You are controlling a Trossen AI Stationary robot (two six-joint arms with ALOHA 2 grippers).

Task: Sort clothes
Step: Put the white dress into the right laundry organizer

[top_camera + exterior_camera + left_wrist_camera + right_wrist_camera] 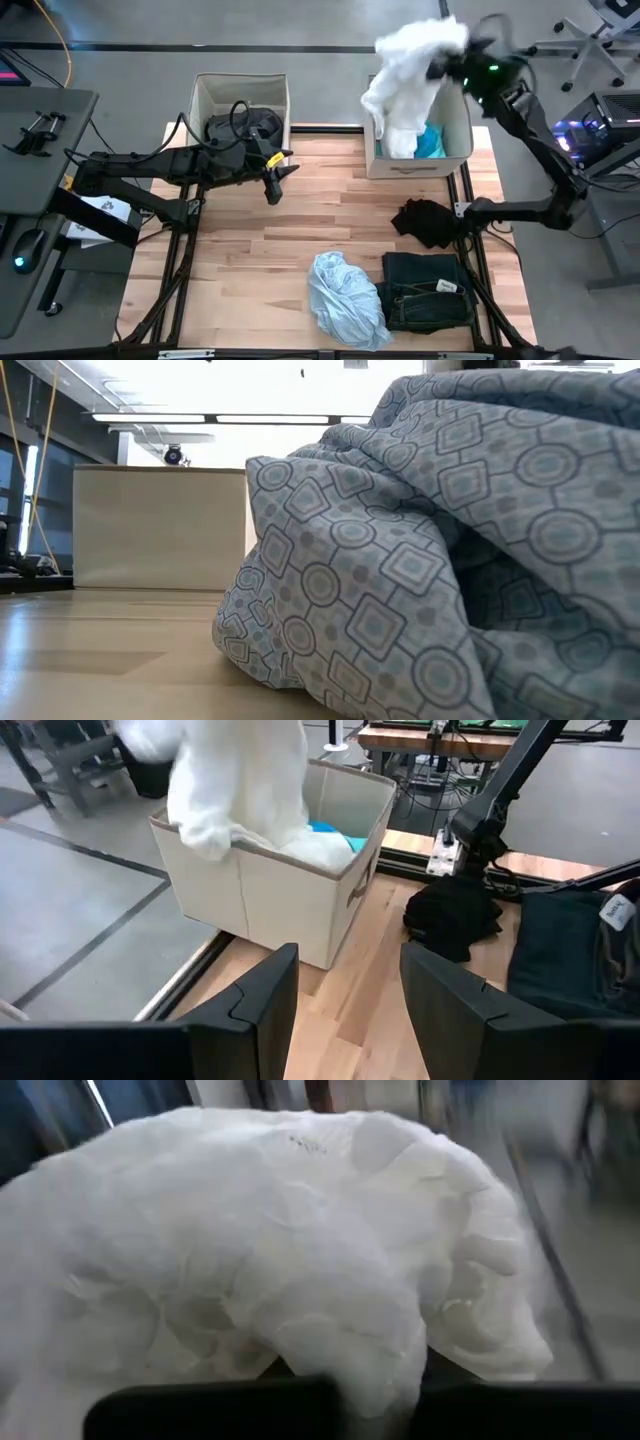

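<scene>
One claw — right claw [447, 62] — clamped on white garment [408, 70] over bin [455, 150]; left claw [279, 178] apart, empty.

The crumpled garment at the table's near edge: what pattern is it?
The pale blue garment has circles and squares printed on it, clearest in the low view.

Both arms are matte black, built of slim tubular links with bulkier joints and loose black cables. The left arm [150, 165] shows a small yellow mark by its blocky angular fingers [262, 1005]. The right arm [545, 165] bears a green light at its wrist.
</scene>
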